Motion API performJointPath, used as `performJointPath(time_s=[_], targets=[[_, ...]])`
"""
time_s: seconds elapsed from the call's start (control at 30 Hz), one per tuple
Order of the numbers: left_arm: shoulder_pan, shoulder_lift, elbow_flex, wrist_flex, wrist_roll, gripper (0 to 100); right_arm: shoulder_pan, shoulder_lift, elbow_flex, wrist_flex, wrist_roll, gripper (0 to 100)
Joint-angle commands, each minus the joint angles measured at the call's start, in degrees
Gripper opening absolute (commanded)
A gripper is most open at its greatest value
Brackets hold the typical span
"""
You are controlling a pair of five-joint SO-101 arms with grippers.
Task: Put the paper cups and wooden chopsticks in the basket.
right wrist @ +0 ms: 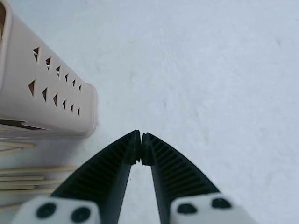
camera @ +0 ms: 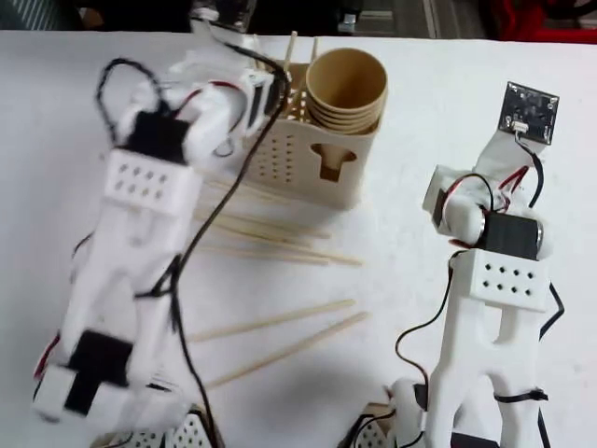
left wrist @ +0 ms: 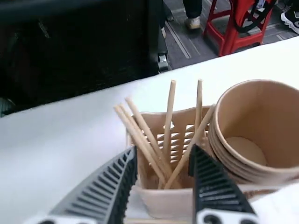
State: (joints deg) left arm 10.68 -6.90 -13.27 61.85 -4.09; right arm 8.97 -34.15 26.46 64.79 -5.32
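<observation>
A beige basket stands at the back middle of the table. A stack of paper cups sits in its right compartment, and several wooden chopsticks stand upright in the left one. More chopsticks lie loose on the table in front of it. My left gripper is open just above the standing chopsticks, beside the cups, with nothing held. My right gripper is shut and empty over bare table, near the basket's end wall.
The left arm stretches from the front left up to the basket. The right arm stands at the right side. Loose chopsticks lie by the basket's base. The table's far edge runs behind the basket.
</observation>
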Motion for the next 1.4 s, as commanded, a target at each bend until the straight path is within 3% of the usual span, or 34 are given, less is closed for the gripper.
performJointPath(time_s=[0.0,0.1,0.33,0.63,0.97,1.13,1.37], targets=[[-1.0,-9.8,-0.4,6.2,-1.5,19,0.1,-1.6,-0.7,-0.7,0.0,2.0],[-2.8,-15.8,-0.4,11.7,-1.6,19,0.1,-1.6,-0.8,-0.7,0.2,2.0],[-11.8,-28.2,-0.4,19.9,-9.1,19,-1.8,-1.6,-2.5,1.8,6.8,1.9],[-26.9,-36.4,6.2,27.9,-11.4,19,-19.7,-1.2,-18.5,22.3,15.7,2.1],[-39.5,-52.6,39.8,13.6,-11.3,19,-46.9,3.0,-20.1,27.6,23.1,2.1],[-42.2,-64.0,56.7,6.4,-11.4,19,-52.5,14.5,-21.2,25.7,23.1,3.0],[-43.5,-74.9,76.7,-2.0,-11.2,19,-54.0,27.0,-24.3,20.7,26.0,18.0]])
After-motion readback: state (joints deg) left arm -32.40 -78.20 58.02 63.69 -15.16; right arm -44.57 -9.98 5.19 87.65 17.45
